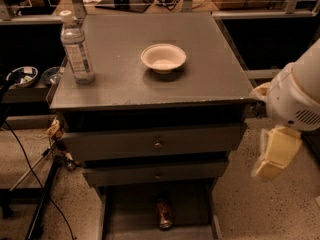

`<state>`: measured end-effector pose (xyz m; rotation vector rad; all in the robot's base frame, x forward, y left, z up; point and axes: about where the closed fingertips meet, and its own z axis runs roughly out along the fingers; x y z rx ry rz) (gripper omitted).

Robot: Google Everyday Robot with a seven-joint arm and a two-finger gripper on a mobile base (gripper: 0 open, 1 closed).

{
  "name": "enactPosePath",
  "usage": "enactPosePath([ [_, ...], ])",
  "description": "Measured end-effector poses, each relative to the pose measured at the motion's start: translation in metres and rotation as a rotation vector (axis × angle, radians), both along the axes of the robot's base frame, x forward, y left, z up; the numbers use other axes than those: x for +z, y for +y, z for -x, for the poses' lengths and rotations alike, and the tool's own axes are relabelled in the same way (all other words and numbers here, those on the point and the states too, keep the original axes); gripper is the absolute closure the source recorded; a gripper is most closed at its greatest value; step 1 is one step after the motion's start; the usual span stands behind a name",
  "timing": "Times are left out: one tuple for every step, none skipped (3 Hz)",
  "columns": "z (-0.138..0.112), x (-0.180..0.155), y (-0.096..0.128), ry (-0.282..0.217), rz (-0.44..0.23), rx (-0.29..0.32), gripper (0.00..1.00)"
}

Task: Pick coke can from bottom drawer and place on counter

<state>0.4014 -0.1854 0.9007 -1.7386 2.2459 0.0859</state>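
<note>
The coke can (pixel 164 213) lies on its side in the open bottom drawer (pixel 130 219), near the middle of the tray. The counter (pixel 150 74) is the grey cabinet top above. My gripper (pixel 272 156) hangs at the right of the cabinet, beside the two upper drawers, well above and to the right of the can. It holds nothing that I can see. The white arm (pixel 297 96) reaches in from the right edge.
A clear water bottle (pixel 76 48) stands on the counter's left side and a white bowl (pixel 163 58) sits near its middle. Two knobbed drawers (pixel 158 145) are above the open one. Cables and a stand (pixel 40 194) are on the floor at the left.
</note>
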Motion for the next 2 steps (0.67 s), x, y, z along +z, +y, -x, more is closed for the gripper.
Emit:
enactPosePath([
  [0.015,-0.024,0.012,0.033,0.021,-0.010,0.00],
  [0.024,-0.059,0.025,0.083,0.051,-0.030,0.00],
])
